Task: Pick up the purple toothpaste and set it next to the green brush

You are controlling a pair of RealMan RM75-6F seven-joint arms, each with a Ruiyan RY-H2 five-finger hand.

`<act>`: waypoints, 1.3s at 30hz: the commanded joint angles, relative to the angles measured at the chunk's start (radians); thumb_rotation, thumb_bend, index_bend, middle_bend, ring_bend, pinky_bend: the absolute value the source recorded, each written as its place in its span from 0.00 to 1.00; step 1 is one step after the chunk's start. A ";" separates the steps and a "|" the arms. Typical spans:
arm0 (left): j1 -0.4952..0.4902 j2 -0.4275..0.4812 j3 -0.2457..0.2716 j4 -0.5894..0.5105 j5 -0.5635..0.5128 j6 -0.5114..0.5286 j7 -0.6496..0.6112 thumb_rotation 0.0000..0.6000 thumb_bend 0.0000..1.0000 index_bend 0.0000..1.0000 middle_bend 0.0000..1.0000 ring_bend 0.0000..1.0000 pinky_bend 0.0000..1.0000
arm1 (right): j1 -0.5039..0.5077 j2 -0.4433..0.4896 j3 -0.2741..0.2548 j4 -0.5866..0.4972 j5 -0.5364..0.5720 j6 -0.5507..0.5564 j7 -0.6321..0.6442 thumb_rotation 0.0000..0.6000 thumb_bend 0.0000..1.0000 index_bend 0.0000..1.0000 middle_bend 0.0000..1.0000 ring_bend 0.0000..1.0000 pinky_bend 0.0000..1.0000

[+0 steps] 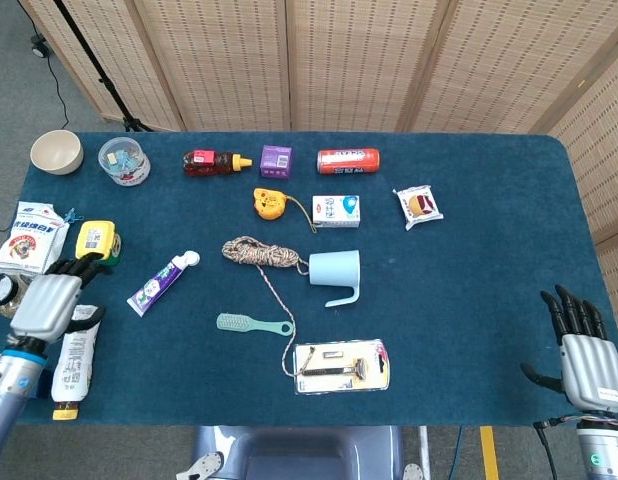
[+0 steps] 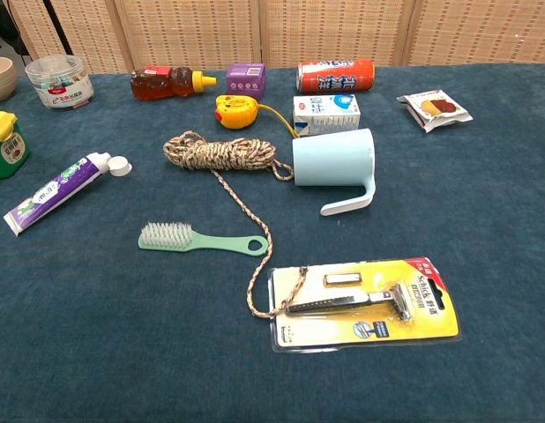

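Observation:
The purple toothpaste (image 1: 161,284) lies flat on the blue cloth, its white cap pointing up-right; in the chest view the toothpaste (image 2: 57,191) sits at the left. The green brush (image 1: 253,324) lies below and to the right of it, also seen as the brush (image 2: 202,240) in the chest view. My left hand (image 1: 46,303) hovers over the table's left side, left of the tube, fingers spread, holding nothing. My right hand (image 1: 586,350) is at the lower right corner, fingers apart and empty.
A white tube (image 1: 74,352) lies under my left hand, a yellow-lidded jar (image 1: 95,241) just above it. A rope coil (image 1: 259,253), light blue cup (image 1: 334,272) and razor pack (image 1: 341,366) lie around the brush. Bottles, boxes and a can line the far side.

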 commanded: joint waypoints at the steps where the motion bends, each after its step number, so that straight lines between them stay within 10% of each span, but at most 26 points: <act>1: -0.064 -0.025 -0.022 0.020 -0.047 -0.068 0.024 1.00 0.29 0.28 0.19 0.24 0.19 | 0.001 0.001 0.003 0.003 0.004 -0.001 0.001 1.00 0.16 0.00 0.00 0.00 0.00; 39: -0.261 -0.198 -0.032 0.299 -0.323 -0.468 -0.271 1.00 0.29 0.26 0.19 0.26 0.25 | 0.006 0.003 0.006 -0.012 0.023 -0.013 -0.025 1.00 0.16 0.00 0.00 0.00 0.00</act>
